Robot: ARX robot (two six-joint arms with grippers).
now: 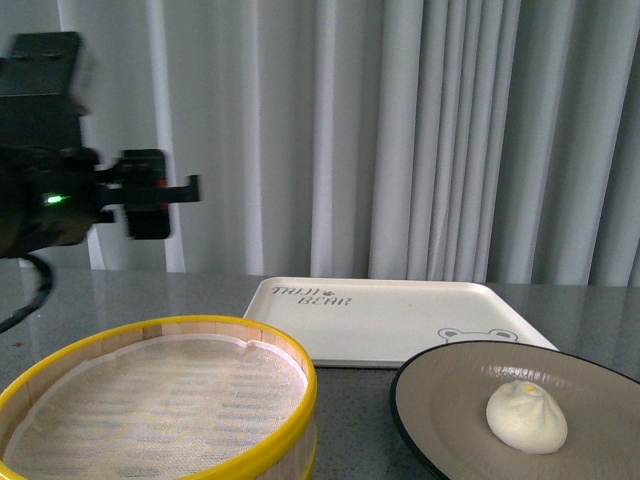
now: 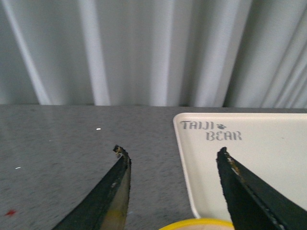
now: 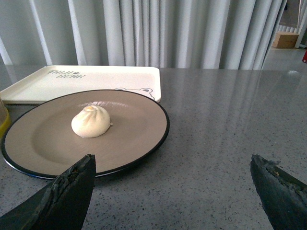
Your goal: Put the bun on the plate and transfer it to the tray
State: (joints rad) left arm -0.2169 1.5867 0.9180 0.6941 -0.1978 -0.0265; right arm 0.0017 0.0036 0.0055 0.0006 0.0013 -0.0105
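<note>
Right wrist view gives me the bun (image 3: 91,121) sitting on the plate (image 3: 139,139), so step one looks done. The plate rests just beside the tray (image 3: 57,82) (not yet on it). My right gripper (image 3: 171,160) gapes wide near its rim; the left gripper (image 2: 171,152) is spread too, holding nothing. Next I'd pinch that rim and lift level.

pale grey-white pleated curtain (image 1: 420,130) hanging in vertical folds, dark grey speckled tabletop (image 1: 590,310) reaching the curtain's foot, soft daylight sheen on the tabletop below the curtain, brown cardboard box (image 3: 286,39) beyond the curtain's edge
</note>
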